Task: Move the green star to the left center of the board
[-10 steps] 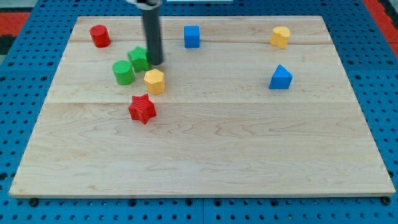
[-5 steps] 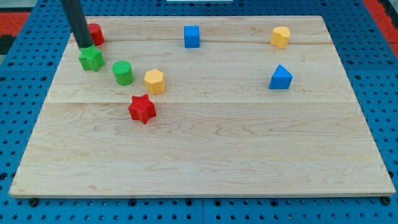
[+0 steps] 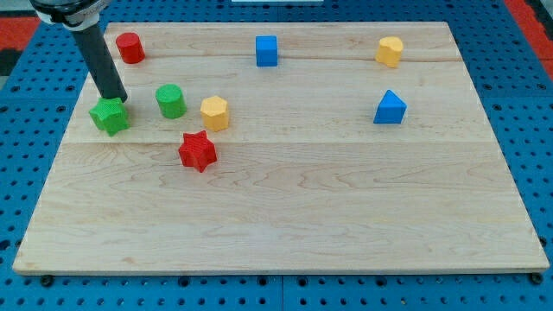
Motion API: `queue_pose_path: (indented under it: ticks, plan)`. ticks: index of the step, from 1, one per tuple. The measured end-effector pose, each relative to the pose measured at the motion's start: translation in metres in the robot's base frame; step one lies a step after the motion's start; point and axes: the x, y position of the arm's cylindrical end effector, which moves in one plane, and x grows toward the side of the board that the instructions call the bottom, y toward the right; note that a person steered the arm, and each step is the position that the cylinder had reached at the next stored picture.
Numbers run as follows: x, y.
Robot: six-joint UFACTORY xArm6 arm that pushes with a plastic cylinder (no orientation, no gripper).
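One tip (image 3: 115, 98) against green star (image 3: 110, 116)

rod: straight, dark and matte, entering from the view's top left corner, where a wider black collar holds its upper end
lean: none, the rod is upright and points straight down; it only looks slanted through the camera's perspective
my tip (image 3: 116, 98): down at the surface, in the far left part of the scene, close to the left edge
contact: my tip sits at the far edge of a small object; whether it presses on it or only stands just beside it cannot be told
arm body: out of frame above the collar, so its joints and pose do not show
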Motion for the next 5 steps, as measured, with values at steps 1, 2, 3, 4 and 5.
queue_pose_path:
  ticks: [1,2,3,4,5]
  plan:
    - [-0.006,0.0]
    - [-0.006,0.0]
    - [-0.006,0.0]
    - [-0.006,-0.002]
    - [-0.006,-0.01]
